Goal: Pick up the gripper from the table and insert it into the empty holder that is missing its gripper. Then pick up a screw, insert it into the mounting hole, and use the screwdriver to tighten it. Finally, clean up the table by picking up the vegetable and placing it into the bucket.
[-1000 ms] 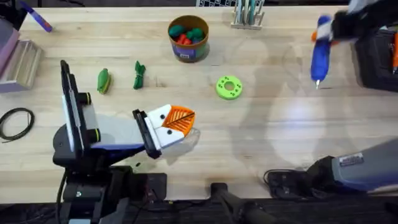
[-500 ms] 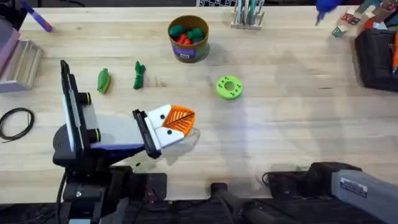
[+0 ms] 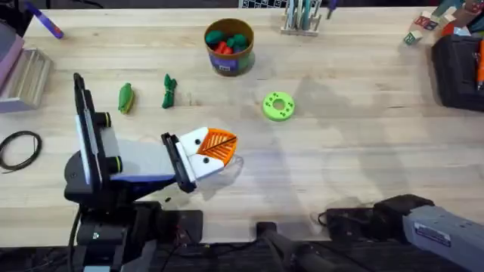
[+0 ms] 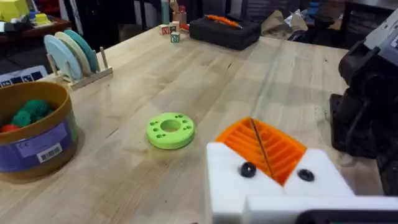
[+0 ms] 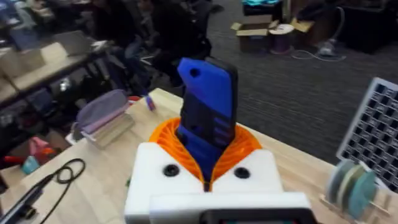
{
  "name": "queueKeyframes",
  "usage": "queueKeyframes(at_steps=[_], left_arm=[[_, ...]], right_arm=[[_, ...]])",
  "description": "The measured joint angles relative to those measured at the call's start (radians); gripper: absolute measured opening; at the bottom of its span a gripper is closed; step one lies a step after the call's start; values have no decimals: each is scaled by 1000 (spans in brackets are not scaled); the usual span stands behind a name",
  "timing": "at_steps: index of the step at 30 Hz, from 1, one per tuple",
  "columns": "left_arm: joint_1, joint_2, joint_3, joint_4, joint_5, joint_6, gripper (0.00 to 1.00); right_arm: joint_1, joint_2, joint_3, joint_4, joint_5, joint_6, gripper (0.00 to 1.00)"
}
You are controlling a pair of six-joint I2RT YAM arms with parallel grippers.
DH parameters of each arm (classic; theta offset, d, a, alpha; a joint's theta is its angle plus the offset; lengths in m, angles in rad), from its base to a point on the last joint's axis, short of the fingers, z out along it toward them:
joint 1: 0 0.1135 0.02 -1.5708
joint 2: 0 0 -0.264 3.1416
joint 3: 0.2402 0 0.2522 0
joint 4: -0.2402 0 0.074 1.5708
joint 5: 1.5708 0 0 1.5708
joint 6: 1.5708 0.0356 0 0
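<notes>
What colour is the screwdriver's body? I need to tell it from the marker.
Blue, with a darker band; the screwdriver shows best in the right wrist view.

My left arm lies low over the near-left table, its forearm stretched toward the middle. The left gripper (image 3: 215, 145) rests just above the surface, its white mounts and orange ribbed pads (image 4: 264, 146) pressed together with only a thin seam between them. My right arm shows its base link at the near-right edge. In its wrist view the right gripper (image 5: 208, 168) is raised high, its orange pads (image 5: 239, 146) clamped on the blue screwdriver (image 5: 208, 115), which stands upright between them.
</notes>
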Motion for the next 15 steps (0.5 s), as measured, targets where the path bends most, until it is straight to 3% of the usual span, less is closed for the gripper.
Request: queueKeyframes(at_steps=[8, 15], left_arm=[[0, 0, 0, 0, 0, 0, 5], [0, 0, 0, 0, 0, 0, 5]], right_arm=[[115, -1, -160, 253, -7, 78, 22], [189, 4, -388, 683, -13, 238, 22]])
